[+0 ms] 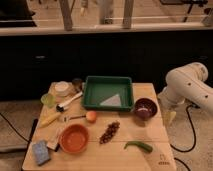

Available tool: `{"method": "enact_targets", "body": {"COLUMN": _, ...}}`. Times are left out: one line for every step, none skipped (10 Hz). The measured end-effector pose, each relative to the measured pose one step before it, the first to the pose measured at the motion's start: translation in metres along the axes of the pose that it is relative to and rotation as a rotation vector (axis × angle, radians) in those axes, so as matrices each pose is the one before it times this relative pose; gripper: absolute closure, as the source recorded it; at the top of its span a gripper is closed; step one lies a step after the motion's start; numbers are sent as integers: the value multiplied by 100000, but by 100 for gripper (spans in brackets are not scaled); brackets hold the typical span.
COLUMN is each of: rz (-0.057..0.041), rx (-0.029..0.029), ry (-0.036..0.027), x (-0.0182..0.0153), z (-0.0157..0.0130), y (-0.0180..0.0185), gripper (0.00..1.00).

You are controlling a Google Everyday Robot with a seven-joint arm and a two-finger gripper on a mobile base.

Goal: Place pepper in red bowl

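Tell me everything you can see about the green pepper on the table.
The pepper is small, slender and green, curved and tapering. It lies flat on the wooden table near the front edge, right of centre, touching nothing else. The red bowl sits apart to its left. The gripper hangs beyond the table's right edge, away from it.
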Motion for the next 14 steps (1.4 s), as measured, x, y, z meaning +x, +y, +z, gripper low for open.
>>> {"method": "enact_targets", "body": {"rz": -3, "rx": 0, "ry": -2, "x": -4, "z": -1, "y": 0, "gripper": 20}}
{"method": "enact_targets", "body": {"rz": 5, "rx": 5, "ry": 4, "x": 4, "z": -2, "y": -2, "gripper": 20}}
{"method": "enact_targets", "body": {"rz": 1, "rx": -4, "ry": -4, "x": -2, "z": 2, "y": 1, "gripper": 20}}
{"method": "enact_targets", "body": {"rz": 1, "rx": 3, "ry": -6, "x": -3, "z": 0, "y": -3, "gripper": 20}}
{"method": "enact_targets", "body": {"rz": -192, "rx": -65, "ry": 145, "x": -30, "z": 83, "y": 114, "gripper": 20}}
{"method": "enact_targets", "body": {"rz": -1303, "rx": -30, "ry": 918, "x": -422, "z": 412, "y": 620, "gripper": 20}}
{"method": "enact_targets", "body": {"rz": -2277, "rx": -223, "ry": 1246, "x": -872, "z": 774, "y": 1105, "gripper": 20}}
{"method": "enact_targets", "body": {"rz": -2269, "rx": -62, "ry": 1192, "x": -1109, "z": 892, "y": 1291, "gripper": 20}}
{"method": "enact_targets", "body": {"rz": -1420, "rx": -166, "ry": 1019, "x": -410, "z": 384, "y": 663, "gripper": 20}}
{"method": "enact_targets", "body": {"rz": -581, "rx": 26, "ry": 150, "x": -142, "z": 41, "y": 38, "gripper": 20}}
{"method": "enact_targets", "body": {"rz": -1084, "rx": 347, "ry": 141, "x": -178, "z": -2, "y": -41, "gripper": 20}}
{"method": "enact_targets", "body": {"rz": -1268, "rx": 247, "ry": -4, "x": -197, "z": 293, "y": 211, "gripper": 20}}
{"method": "enact_targets", "body": {"rz": -922, "rx": 202, "ry": -129, "x": -203, "z": 279, "y": 274, "gripper": 20}}
{"method": "enact_targets", "body": {"rz": -1420, "rx": -24, "ry": -221, "x": -595, "z": 617, "y": 731, "gripper": 20}}
